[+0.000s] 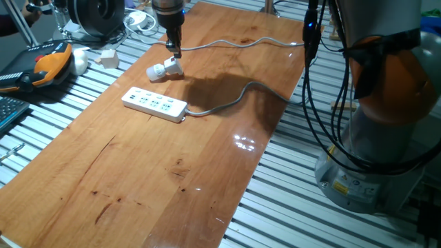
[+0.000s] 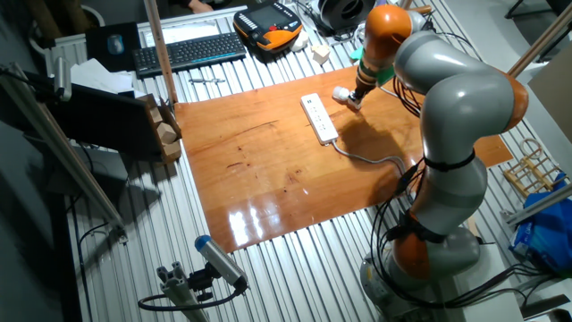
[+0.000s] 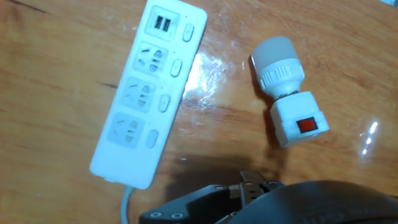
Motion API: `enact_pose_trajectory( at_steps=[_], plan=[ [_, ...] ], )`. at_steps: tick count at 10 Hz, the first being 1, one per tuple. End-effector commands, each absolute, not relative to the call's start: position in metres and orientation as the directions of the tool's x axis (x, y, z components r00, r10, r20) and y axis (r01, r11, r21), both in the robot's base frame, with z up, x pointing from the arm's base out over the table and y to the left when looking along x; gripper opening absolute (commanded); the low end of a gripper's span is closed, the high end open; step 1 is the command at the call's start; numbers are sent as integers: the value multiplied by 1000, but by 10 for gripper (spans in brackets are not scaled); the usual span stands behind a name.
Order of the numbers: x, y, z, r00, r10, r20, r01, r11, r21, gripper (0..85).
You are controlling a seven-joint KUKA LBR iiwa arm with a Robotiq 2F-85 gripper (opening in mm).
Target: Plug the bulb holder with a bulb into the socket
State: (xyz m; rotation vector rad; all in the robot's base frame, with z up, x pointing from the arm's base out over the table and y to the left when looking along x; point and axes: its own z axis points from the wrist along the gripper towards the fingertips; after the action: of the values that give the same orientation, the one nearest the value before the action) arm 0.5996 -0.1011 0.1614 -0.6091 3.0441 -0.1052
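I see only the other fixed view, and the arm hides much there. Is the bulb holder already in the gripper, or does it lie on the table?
Observer: It lies on its side on the table. The hand view shows the bulb holder free, apart from the socket.
Operator: Which end is nearer the gripper?
Observer: The block end with the red switch. The gripper hangs well above and to one side of it.
Operator: Are the outlets free?
Observer: Yes, all three are empty. There are also USB ports at the end away from the cable.

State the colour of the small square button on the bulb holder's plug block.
Red, set in the white bulb holder; clearest in the hand view.
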Motion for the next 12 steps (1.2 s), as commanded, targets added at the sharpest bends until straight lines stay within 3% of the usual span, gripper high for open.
enact_pose_trajectory(
  at_steps=[1, 12],
  plan=[
    [603, -103, 161, -920, -391, -17, -388, 918, -75, 0],
    [631, -119, 150, -906, -422, 41, -424, 903, -74, 0]
  ],
)
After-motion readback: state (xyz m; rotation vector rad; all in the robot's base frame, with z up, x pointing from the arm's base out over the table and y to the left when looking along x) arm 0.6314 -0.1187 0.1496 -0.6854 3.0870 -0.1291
